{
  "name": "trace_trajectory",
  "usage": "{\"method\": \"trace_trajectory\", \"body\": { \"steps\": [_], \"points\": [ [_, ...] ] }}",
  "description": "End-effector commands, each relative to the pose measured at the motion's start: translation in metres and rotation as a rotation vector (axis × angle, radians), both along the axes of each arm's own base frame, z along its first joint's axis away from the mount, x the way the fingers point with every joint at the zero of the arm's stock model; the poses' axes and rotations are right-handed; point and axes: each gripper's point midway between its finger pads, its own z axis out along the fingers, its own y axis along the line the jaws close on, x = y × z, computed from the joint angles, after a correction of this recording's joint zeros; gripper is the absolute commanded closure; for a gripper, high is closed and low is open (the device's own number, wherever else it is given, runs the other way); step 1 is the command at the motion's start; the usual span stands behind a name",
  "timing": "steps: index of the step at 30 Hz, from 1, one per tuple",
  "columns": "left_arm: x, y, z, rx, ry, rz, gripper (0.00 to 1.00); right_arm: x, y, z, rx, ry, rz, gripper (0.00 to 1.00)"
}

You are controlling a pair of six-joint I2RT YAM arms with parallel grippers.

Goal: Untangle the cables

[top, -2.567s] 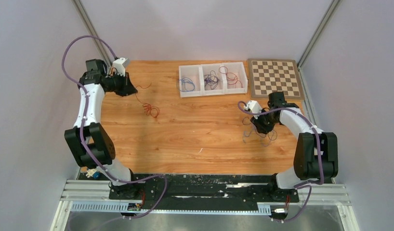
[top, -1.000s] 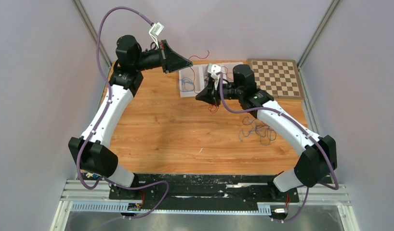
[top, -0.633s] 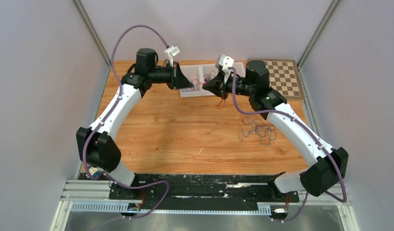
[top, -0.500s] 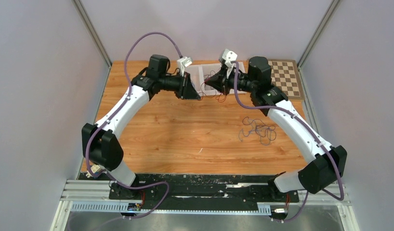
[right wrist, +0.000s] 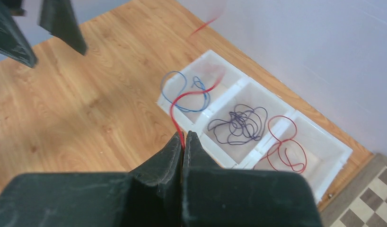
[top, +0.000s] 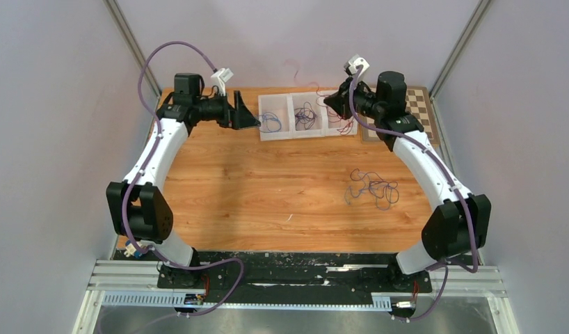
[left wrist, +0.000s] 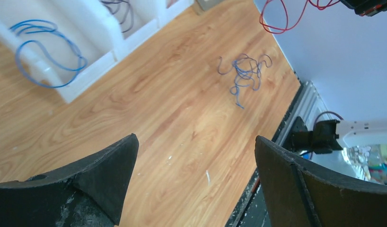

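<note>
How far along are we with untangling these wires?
Done: a thin blue wire, a dark purple wire and a red wire sorted into separate compartments of the white plastic tray. In hand: right gripper shut on a second red wire; left gripper open, empty. Left: the blue-purple tangle on the wooden table.

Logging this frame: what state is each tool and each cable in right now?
left tool: open, empty.
right tool: shut on held red cable.
held red cable: aloft, hanging from right tool.
blue cable: lying in left compartment of tray.
dark purple cable: bunched in middle compartment.
second red cable: looped in right compartment.
cable tangle: knotted, lying on table.
</note>
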Motion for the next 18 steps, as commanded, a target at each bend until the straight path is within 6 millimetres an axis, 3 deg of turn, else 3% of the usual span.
{"method": "trace_trajectory", "body": {
  "steps": [1,5,10,15,18],
  "points": [
    [0.006,0.024,0.019,-0.019,-0.064,0.067,0.00,0.039,-0.014,0.005,0.014,-0.022,-0.142,1.00],
    [0.012,0.039,0.010,0.007,-0.059,0.112,0.00,0.074,-0.037,-0.017,-0.013,0.016,-0.293,1.00],
    [0.012,0.045,-0.002,0.031,-0.057,0.125,0.00,0.103,-0.057,-0.043,-0.048,0.074,-0.433,1.00],
    [0.011,0.044,-0.010,0.028,-0.036,0.114,0.00,0.118,-0.059,-0.077,-0.045,0.208,-0.450,1.00],
    [0.011,0.044,-0.013,0.025,-0.028,0.108,0.00,0.127,-0.058,-0.079,-0.011,0.218,-0.412,1.00]
  ]
}}
